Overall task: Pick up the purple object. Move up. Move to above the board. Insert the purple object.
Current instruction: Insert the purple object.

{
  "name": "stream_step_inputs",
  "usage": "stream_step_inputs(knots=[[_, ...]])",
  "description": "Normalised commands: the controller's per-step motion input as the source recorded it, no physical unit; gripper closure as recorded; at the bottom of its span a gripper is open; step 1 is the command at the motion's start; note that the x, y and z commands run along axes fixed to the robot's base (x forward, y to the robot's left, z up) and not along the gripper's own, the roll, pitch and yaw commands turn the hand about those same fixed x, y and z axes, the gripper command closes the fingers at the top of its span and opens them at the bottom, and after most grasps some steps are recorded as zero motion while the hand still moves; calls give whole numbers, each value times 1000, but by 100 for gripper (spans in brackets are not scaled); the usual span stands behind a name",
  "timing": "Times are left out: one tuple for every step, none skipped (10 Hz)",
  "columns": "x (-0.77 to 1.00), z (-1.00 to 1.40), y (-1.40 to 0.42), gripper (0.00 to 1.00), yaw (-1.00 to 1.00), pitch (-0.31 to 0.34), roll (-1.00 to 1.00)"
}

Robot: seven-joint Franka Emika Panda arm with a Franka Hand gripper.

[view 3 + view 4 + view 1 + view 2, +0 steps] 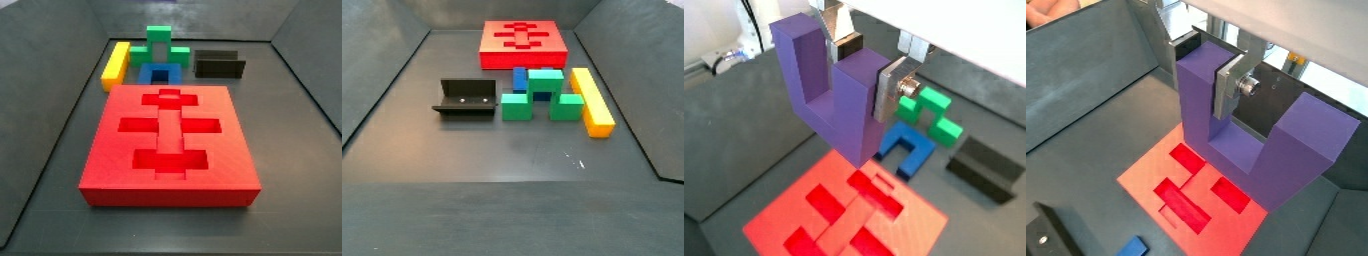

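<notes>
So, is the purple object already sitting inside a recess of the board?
No. In a wrist view the purple object is held in the gripper, hanging above the board, whose recesses are empty.

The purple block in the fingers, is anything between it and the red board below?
Nothing visible. In both wrist views the gripper holds the purple block in the air above the red board, with only open space between them. The side views show its recesses unoccupied.

both wrist views look steeply down past the gripper onto the board; side views face each other, sharing the board, one close, one from 12 o'clock.
</notes>
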Motion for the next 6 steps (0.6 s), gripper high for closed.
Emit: stream_step_inputs(knots=[[429,-526,-620,100,-169,-29,53],[486,-606,-594,100,-191,-43,4],[560,-749,-463,100,-137,-79,0],[551,-894,-403,100,-51,-97,-20],[491,-994,-369,100,0,-120,-30],[549,-1000,-386,100,129,-93,0]])
